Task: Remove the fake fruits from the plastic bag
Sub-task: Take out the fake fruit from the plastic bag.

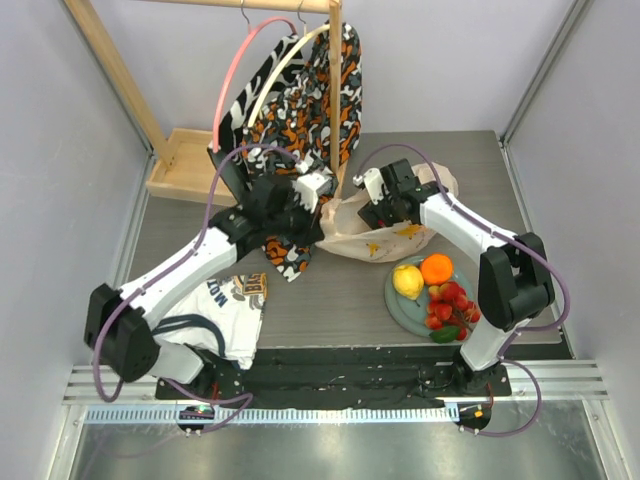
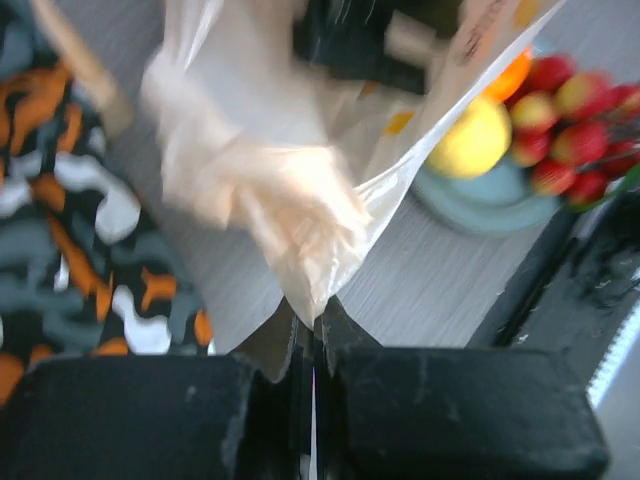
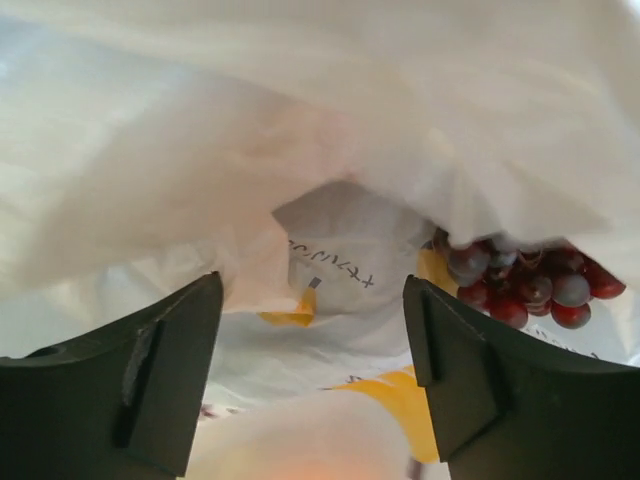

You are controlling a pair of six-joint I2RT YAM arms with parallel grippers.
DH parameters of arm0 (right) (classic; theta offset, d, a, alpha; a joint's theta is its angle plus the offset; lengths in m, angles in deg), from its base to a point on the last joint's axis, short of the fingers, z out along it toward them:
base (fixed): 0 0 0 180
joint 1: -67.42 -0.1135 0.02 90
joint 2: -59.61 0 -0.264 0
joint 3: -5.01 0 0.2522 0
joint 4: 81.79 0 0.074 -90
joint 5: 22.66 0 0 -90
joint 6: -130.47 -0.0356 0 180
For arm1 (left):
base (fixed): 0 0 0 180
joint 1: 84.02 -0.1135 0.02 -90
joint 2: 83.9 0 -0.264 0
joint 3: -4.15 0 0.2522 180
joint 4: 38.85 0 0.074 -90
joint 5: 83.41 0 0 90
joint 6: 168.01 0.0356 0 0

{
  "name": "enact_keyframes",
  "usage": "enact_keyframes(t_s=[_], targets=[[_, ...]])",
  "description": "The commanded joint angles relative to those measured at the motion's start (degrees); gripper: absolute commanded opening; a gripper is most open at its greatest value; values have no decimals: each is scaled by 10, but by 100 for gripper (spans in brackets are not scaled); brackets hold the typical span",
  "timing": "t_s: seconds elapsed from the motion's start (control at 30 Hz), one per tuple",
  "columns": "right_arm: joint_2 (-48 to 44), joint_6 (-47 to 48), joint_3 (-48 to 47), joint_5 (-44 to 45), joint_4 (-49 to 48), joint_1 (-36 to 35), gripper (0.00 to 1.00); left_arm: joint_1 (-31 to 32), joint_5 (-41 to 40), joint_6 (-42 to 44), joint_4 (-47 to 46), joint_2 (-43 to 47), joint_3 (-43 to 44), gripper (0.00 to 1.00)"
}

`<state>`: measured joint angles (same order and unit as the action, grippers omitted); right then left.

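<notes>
Inside plastic bag (image 3: 330, 100), grapes (image 3: 525, 282), right gripper (image 3: 312, 320) wide — left gripper (image 2: 312, 335) pinching bag, print (image 3: 330, 265) illegible

setting: robot lab | evidence: plain enclosure walls (image 1: 50, 150); aluminium base rail (image 1: 100, 385); wooden rack (image 1: 110, 65)

Patterned cloth (image 1: 310, 100) on wooden rack (image 1: 185, 165), grey-green plate (image 1: 400, 308), printed shirt (image 1: 235, 312) — grey table (image 1: 340, 290)
</notes>
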<state>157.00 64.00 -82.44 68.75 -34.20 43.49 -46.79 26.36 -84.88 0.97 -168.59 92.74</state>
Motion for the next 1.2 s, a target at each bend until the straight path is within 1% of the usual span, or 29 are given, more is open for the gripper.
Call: enact_keyframes(t_s=[0.0,0.03,0.07,0.13,0.2,0.27,0.37,0.4,0.43,0.47,0.5,0.57,0.6,0.67,0.7,0.83,0.9,0.93,0.97,1.0,1.1,1.17], targets=[[5,-43,-41,-7,-20,8,82,4,-106,18,-166,84,-159,0],[10,-41,-47,-7,-20,8,84,13,-118,46,-182,85,-165,0],[17,-39,-59,-6,-21,8,85,16,-125,54,-180,80,-164,0],[32,-38,-70,-7,-17,7,86,17,-118,63,-148,57,-142,0],[40,-42,-79,-30,-13,8,87,20,-114,66,-129,43,-120,0],[50,-46,-84,-35,-13,7,88,21,-109,64,-133,39,-116,0],[62,-59,-92,-20,-26,8,91,35,-110,67,-135,34,-101,0],[66,-62,-95,-17,-29,8,91,42,-107,82,-131,34,-97,0],[70,-63,-99,2,-30,8,92,45,-105,84,-127,36,-93,0],[81,-60,-108,9,-29,7,92,49,-102,85,-117,37,-78,0],[85,-58,-112,23,-29,8,92,54,-98,84,-80,39,-66,0],[95,-40,-116,30,-30,8,92,61,-95,78,-43,44,-44,0],[98,-37,-117,31,-31,9,92,67,-91,72,-28,51,-48,0],[100,-33,-114,28,-30,13,92,73,-86,69,-28,60,-74,0],[101,-34,-115,25,-31,13,92,74,-84,48,-41,65,-83,0],[112,-46,-127,9,-31,20,91,75,-83,30,-62,65,-114,0],[129,-59,-152,-3,-30,27,90,77,-85,29,-58,68,-118,0],[134,-62,-162,-7,-28,30,88,77,-88,31,-55,69,-118,0],[141,-65,-182,-31,-24,34,87,77,-91,30,-51,68,-118,0],[150,-69,-193,-34,-21,34,86,77,-100,30,-43,69,-118,0],[184,-69,-234,-53,-3,38,81,77,-104,27,-28,72,-112,0],[203,-68,-254,-65,8,40,80,77,-105,30,-28,73,-107,0]])
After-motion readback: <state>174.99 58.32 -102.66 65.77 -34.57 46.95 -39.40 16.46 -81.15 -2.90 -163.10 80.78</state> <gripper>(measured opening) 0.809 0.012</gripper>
